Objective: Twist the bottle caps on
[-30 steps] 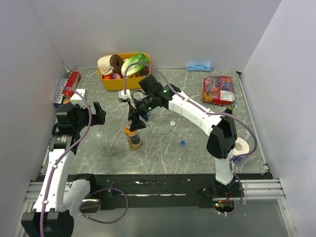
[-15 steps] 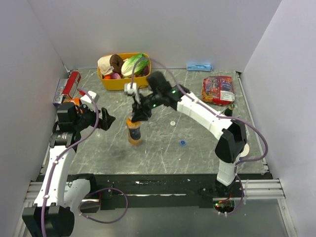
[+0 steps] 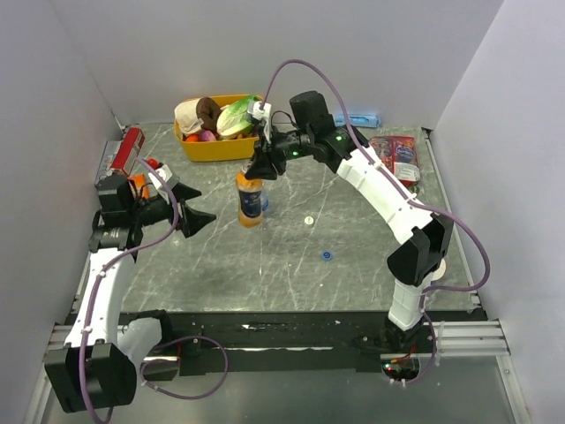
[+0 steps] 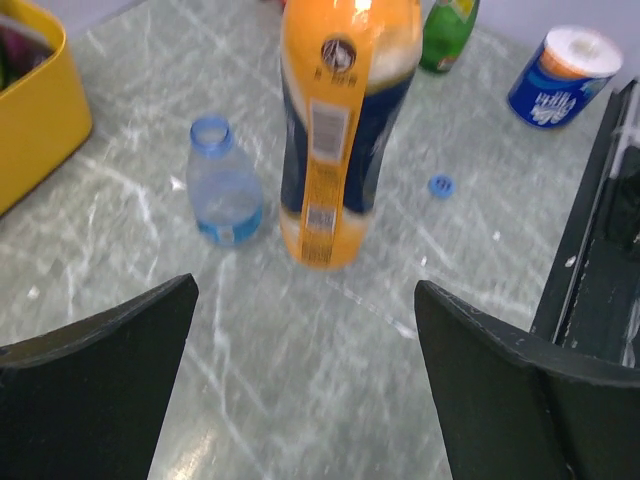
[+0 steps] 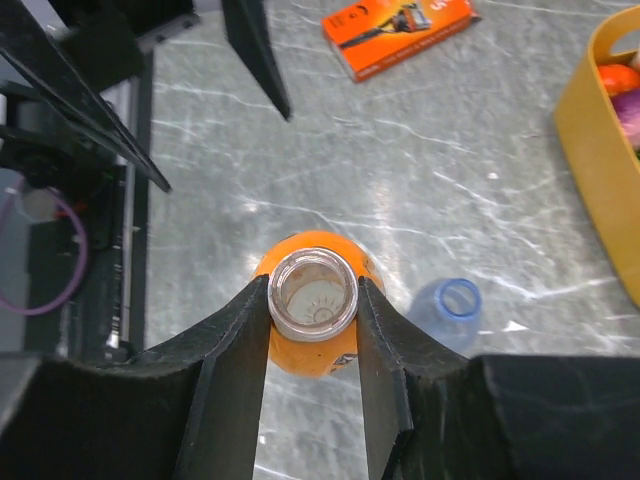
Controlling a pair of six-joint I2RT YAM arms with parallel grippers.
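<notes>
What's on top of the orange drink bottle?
No cap. The bottle has an open mouth; the right claw grips its neck, covering the threads.

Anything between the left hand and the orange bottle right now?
No. The left wrist view shows only bare tabletop between the open left hand and the orange bottle; the water bottle stands off to one side.

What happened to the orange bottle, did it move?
Yes. The orange bottle, gripped at its neck by the right gripper, has moved away from the robot, closer to the yellow basket.
</notes>
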